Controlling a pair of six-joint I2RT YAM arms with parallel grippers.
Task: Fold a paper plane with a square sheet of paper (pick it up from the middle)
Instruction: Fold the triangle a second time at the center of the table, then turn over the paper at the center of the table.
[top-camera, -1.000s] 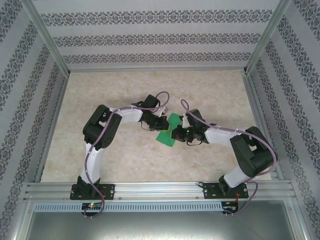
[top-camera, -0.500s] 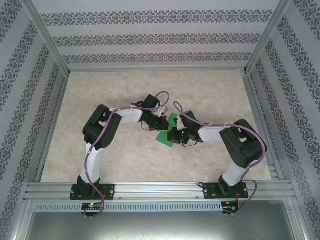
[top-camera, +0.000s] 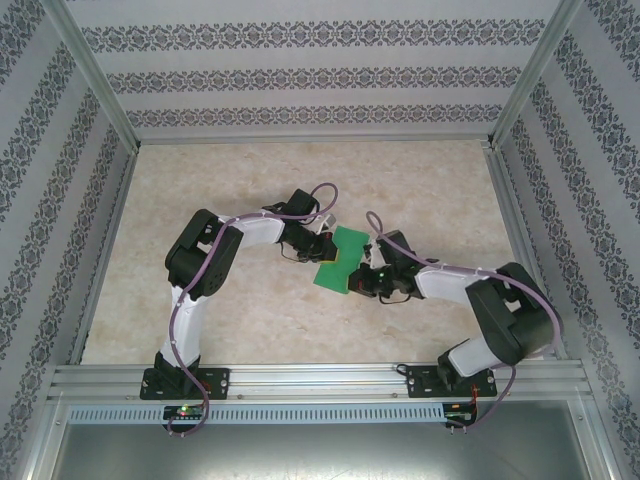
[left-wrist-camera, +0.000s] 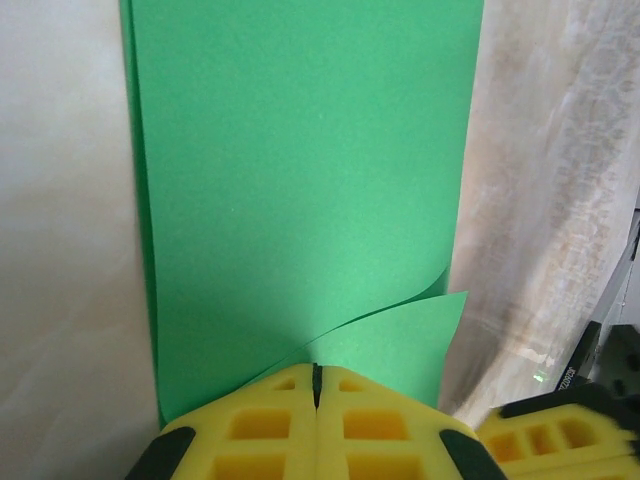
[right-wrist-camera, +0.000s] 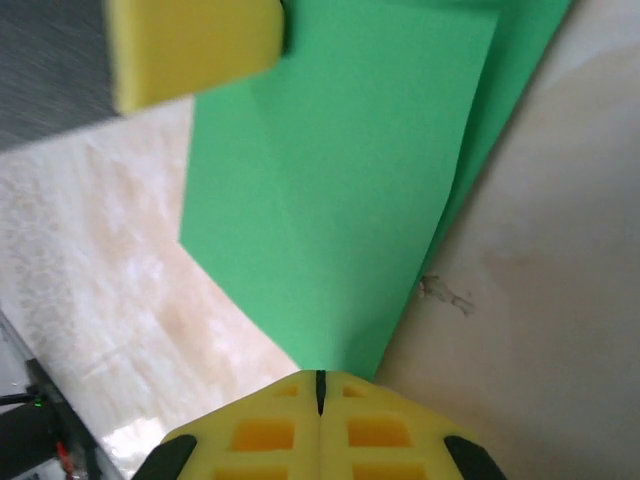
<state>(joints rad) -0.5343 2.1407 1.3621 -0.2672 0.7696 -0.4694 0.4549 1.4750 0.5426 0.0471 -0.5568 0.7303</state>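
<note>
- Locating the square sheet of paper (top-camera: 340, 262): found flat on the table (top-camera: 200, 180) at mid-frame in the top view, between the two arm tips, folded to a narrower doubled shape and not yet a dart.
- Noted the left gripper (left-wrist-camera: 316, 385) at bottom centre of the left wrist view, fingers pressed together with no paper visible in the seam, tips set over the near edge of the sheet, beside a loose flap curled up at lower right.
- Noted the right gripper (right-wrist-camera: 320, 390) at bottom centre of the right wrist view, fingers likewise pressed together, tips at a pointed corner of the sheet; could not tell whether pressing down or merely touching.
- Judged the sheet very light, thin and limp: no load on the arms, but prone to sliding on the smooth table and to crumpling under sideways drag.
- Judged creases weak unless pressed firmly, given the lifted flap.
- Recommended taking hold at the middle, along the fold, pinching both layers together rather than a single corner.
</note>
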